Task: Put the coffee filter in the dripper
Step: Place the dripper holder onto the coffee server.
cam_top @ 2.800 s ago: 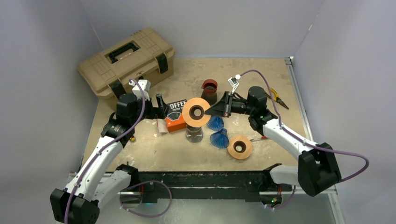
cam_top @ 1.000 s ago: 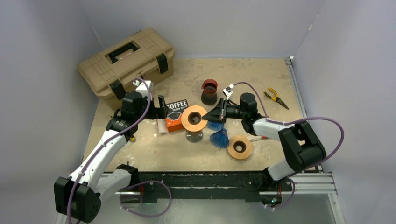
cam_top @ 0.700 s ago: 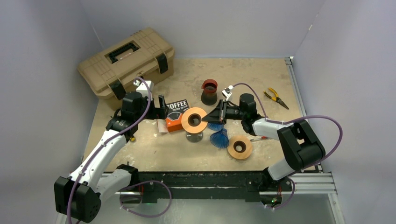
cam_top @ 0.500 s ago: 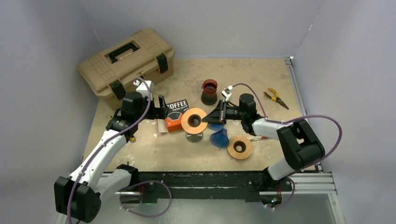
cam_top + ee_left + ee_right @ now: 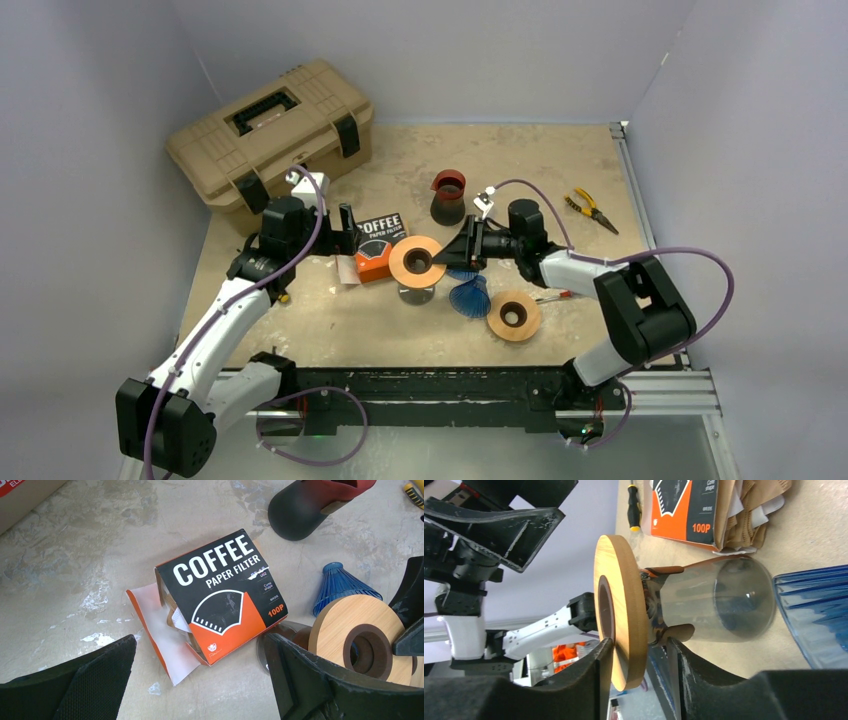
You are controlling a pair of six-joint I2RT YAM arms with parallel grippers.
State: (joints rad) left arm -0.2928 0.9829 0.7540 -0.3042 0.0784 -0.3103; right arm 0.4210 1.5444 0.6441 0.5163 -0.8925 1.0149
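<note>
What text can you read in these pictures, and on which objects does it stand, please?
"COFFEE PAPER FILTER": filter box, black panel.
"100P": same box, orange corner.
Small white print beside it: too small to read.
White letters on the toolbox's red label: cut off, unreadable.

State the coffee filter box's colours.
The coffee filter box is black and orange with white lettering, clearest from the left wrist.

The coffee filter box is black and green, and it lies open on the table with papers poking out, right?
Not green. The coffee filter box is black and orange, as the left wrist view shows. It does lie open on the table with papers poking out.
</note>
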